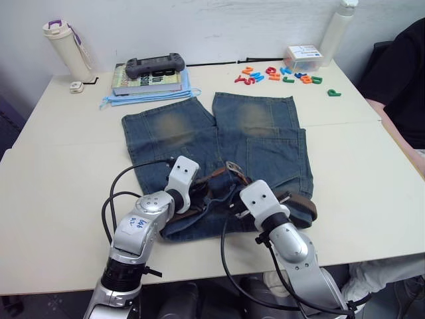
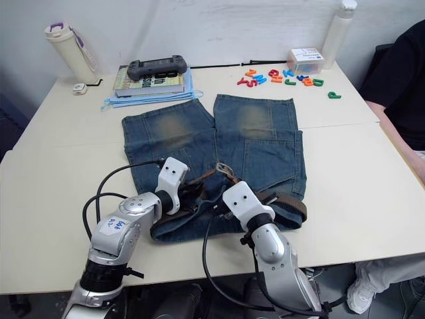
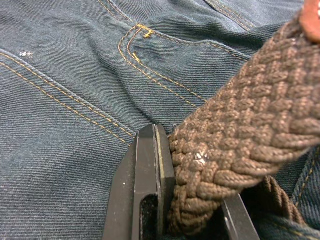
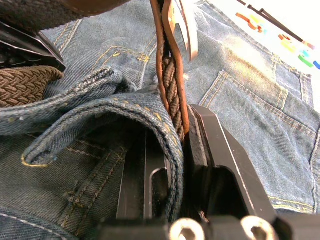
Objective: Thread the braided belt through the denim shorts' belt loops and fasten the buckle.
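- The denim shorts (image 1: pixel 219 153) lie flat on the tabletop (image 1: pixel 60 166), waistband nearest the robot, legs pointing away from both end effectors
- The left end effector (image 3: pixel 192 200) sits on the waistband's left part, its two black fingers (image 3: pixel 150 190) clamped on the braided belt (image 3: pixel 240 145), the woven strap pinched between them and running off across the denim
- The right end effector (image 4: pixel 172 165) sits just beside the left one, at the middle of the waistband; its fingers are closed on a raised fold of the waistband together with the belt's tan-edged end
- The buckle (image 2: pixel 224 169) stands just beyond the right end effector, over the shorts' centre; more of the belt curls to that end effector's right
- A white tag (image 1: pixel 138 222) with blue handwriting sticks on the left arm; the writing cannot be read
- Far beyond the end effectors: a book (image 1: pixel 143 81) with a dark game controller (image 1: pixel 156 65) on it, its spine lettering too small to read, and coloured plastic letters (image 1: pixel 279 75), a green "P" apart from them
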Available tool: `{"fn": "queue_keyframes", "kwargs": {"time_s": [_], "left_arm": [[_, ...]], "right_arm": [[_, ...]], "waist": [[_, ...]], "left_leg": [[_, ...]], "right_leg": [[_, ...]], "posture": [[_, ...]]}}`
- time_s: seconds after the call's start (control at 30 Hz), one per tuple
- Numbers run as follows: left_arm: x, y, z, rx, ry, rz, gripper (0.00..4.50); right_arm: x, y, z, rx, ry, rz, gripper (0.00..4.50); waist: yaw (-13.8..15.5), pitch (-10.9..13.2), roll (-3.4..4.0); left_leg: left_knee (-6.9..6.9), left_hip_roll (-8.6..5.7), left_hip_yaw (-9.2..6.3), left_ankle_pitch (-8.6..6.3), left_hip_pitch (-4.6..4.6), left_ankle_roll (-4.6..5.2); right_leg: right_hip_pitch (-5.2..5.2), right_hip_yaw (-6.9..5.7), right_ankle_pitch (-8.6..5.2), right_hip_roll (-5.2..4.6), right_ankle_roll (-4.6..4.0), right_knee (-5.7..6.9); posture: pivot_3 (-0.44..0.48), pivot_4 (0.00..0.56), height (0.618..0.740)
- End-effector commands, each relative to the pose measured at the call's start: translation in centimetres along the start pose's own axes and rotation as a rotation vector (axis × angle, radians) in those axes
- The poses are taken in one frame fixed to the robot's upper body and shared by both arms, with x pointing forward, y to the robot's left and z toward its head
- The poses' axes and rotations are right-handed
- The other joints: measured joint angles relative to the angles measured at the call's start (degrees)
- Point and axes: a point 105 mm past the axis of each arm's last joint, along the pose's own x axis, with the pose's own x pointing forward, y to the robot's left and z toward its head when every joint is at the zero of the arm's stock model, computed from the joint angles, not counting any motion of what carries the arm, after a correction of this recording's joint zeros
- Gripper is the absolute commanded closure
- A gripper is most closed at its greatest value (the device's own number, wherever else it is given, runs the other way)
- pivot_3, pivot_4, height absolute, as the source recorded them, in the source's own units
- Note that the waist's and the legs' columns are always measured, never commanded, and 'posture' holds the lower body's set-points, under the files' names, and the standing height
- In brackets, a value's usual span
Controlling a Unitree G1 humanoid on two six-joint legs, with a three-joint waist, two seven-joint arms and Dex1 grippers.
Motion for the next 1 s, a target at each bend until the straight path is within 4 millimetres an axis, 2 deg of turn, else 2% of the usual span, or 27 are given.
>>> {"fn": "queue_keyframes", "kwargs": {"time_s": [0.03,0.47,0.8,1.0], "left_arm": [[0.2,0.1,-3.1,-0.043,0.128,0.014,4.5],[0.8,-0.9,-2.6,-0.044,0.111,-0.016,4.5],[1.6,-2.1,-1.7,0.049,0.09,-0.069,4.5],[1.7,-2.7,-0.6,0.077,0.034,-0.104,4.5]], "right_arm": [[-0.3,-0.7,1.4,-0.026,-0.061,-0.025,4.47],[-0.1,0.6,0.8,-0.08,-0.034,0.06,4.47],[0.2,1.2,0.8,-0.224,-0.038,0.114,4.47],[-0.1,1.5,-0.8,-0.268,0.045,0.165,4.47]], "waist": [[0.0,0.0,0.0],[0.05,0.0,0.0],[0.19,0.0,-0.01],[0.26,0.0,-0.01]], "left_leg": [[0.0,0.0,0.0,0.0,0.0,0.0],[-0.01,0.0,-0.01,0.0,0.01,0.0],[-0.01,-0.03,-0.03,0.0,0.01,-0.01],[-0.01,-0.03,-0.08,0.0,0.02,-0.01]], "right_leg": [[0.0,0.0,0.0,0.0,0.0,0.0],[0.02,-0.01,0.0,0.0,0.0,-0.01],[0.04,-0.03,0.0,-0.03,0.0,-0.03],[0.08,-0.07,0.0,-0.04,0.0,-0.05]], "posture": [[0.0,0.15,0.73],[0.0,0.15,0.73],[0.0,0.15,0.73],[0.0,0.15,0.73]]}}
